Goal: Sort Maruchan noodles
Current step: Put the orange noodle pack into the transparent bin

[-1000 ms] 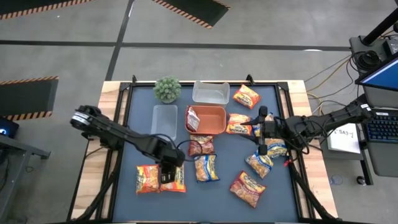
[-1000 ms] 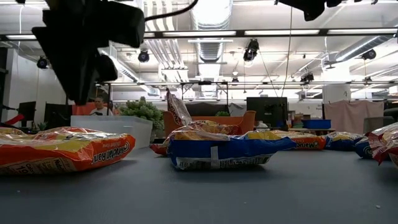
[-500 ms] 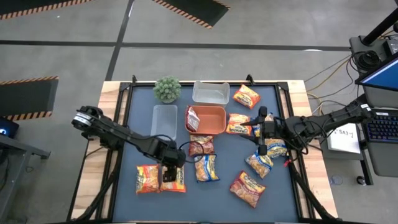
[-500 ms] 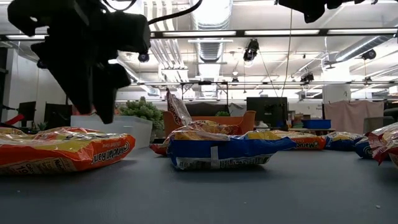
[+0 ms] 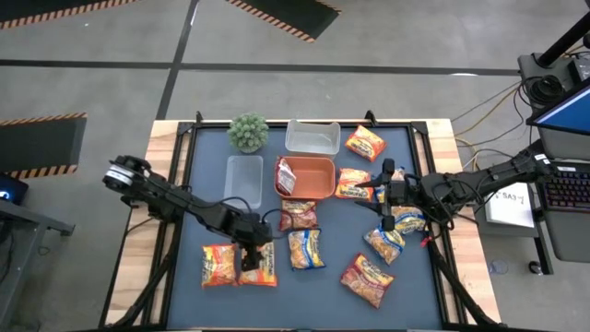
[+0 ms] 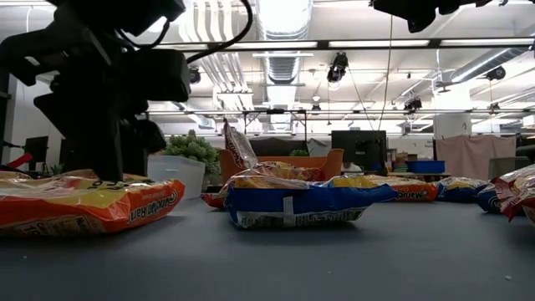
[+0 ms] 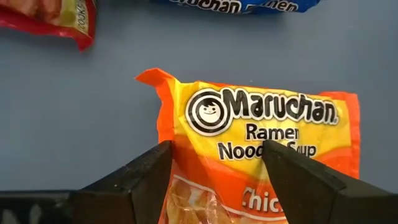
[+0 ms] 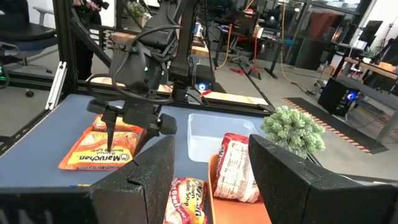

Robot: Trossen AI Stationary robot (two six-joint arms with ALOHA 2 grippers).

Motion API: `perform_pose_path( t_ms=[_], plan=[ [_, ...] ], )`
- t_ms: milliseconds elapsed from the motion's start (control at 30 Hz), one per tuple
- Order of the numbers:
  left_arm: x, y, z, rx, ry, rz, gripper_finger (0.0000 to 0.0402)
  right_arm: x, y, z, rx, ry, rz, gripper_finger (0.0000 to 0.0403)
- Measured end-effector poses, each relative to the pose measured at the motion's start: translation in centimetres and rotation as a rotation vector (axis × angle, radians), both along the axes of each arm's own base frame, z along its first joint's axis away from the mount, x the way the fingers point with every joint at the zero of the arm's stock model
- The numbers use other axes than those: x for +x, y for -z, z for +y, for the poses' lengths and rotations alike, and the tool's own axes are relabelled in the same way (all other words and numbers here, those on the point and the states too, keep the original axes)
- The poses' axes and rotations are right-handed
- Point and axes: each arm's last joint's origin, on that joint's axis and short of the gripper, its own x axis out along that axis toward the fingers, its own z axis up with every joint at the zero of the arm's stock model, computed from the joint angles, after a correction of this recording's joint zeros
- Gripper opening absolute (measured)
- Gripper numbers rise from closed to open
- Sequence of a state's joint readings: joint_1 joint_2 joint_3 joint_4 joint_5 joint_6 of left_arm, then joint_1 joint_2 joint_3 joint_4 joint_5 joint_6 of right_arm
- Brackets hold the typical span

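An orange Maruchan noodles packet (image 5: 263,270) lies flat near the table's front left, beside a second orange packet (image 5: 218,266). My left gripper (image 5: 251,255) stands open over the first packet, pointing down. In the left wrist view its fingers (image 7: 146,174) straddle the packet's printed top (image 7: 249,124). Other packets lie spread on the mat: a blue one (image 5: 306,249), a red one (image 5: 298,217), and several at the right (image 5: 369,277). My right gripper (image 5: 385,195) hovers open over the right half, with nothing between its fingers. My left gripper comes at the orange packet from above, with its fingertips (image 6: 104,174) down at the packet's top face near one end. I cannot tell whether they touch it. The packet lies flat on the mat.
The orange tray (image 5: 318,175) holds a red packet (image 5: 285,175), which leans on the tray's wall. A clear tub (image 5: 244,175) stands to the left of the tray and another (image 5: 312,136) behind it. A small green plant (image 5: 248,132) stands at the back left.
My left gripper has opened and come down from above the table onto the orange packet at the front left.
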State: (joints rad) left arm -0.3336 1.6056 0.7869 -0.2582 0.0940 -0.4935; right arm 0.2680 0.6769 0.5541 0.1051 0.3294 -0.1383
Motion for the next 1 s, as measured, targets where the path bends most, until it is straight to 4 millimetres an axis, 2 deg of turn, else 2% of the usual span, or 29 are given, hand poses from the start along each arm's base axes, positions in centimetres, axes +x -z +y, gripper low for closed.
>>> perform_pose_path(
  t_ms=[133,300,500,800,1000],
  plan=[
    [-0.6,0.3,0.1,-0.011,-0.003,-0.017,0.0213,0.1,0.1,0.0,-0.001,0.000,0.005,0.0194],
    [-0.9,0.3,0.2,-0.011,-0.001,-0.023,0.0156,0.2,0.2,0.1,-0.004,0.000,0.014,0.0194],
    [-1.1,-0.5,0.3,-0.010,0.014,-0.037,0.0085,0.2,0.2,0.1,0.007,0.001,0.012,0.0194],
    [-1.8,-1.7,0.5,-0.010,0.020,-0.046,0.0009,0.2,0.3,0.1,0.011,0.001,0.014,0.0194],
    [-2.1,-2.9,0.6,-0.005,0.021,-0.103,0.0000,0.2,0.3,0.1,0.011,0.002,0.015,0.0194]
  ],
)
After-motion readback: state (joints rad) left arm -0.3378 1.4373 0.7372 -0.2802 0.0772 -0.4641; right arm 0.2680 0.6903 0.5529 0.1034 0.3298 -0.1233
